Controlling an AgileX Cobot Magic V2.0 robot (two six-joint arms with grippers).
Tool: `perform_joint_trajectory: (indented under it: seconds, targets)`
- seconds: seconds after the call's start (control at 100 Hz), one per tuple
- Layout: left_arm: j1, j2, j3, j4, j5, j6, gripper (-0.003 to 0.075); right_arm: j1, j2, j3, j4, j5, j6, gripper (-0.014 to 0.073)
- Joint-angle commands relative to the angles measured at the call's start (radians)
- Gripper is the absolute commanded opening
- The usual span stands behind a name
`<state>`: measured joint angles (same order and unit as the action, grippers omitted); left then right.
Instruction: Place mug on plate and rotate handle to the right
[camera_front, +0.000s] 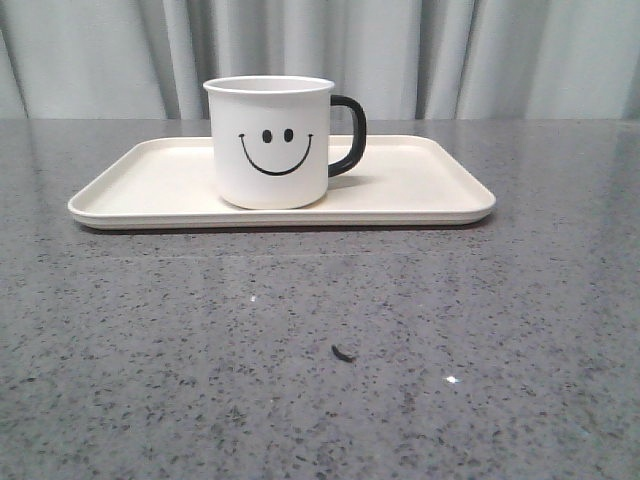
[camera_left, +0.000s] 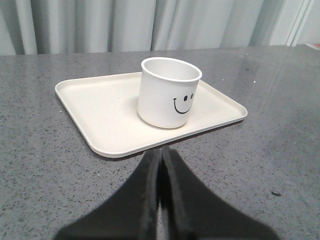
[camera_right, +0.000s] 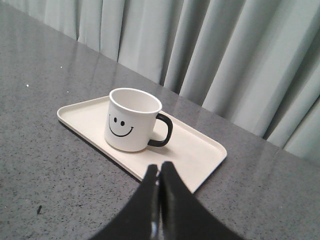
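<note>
My left gripper (camera_left: 161, 159) and right gripper (camera_right: 160, 172) are both clenched, empty. The mug (camera_front: 270, 142) stands upright on the plate (camera_front: 420, 190); its handle (camera_front: 350, 135), hidden in my left wrist view, points right.

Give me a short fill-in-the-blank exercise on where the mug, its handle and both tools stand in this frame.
1. The mug stands upright on the ____.
2. In the front view, the handle points to the ____.
3. The left tool and right tool are both ____, holding nothing.
4. The face printed on the mug is a ____.

Missing words: plate; right; shut; smiley
</note>
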<state>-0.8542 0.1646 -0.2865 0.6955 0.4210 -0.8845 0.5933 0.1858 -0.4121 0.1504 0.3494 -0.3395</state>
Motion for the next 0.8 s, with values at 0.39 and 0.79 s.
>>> perform_joint_trajectory:
  seconds: [0.39, 0.79]
  targets:
    - [-0.006, -0.05, -0.007, 0.011, -0.078, -0.004, -0.0019, -0.006, -0.07, 0.01, 0.006, -0.111, 0.003, -0.0069]
    - [-0.006, -0.05, -0.007, 0.011, -0.078, -0.004, -0.0019, -0.006, -0.07, 0.01, 0.006, -0.111, 0.003, -0.0069]
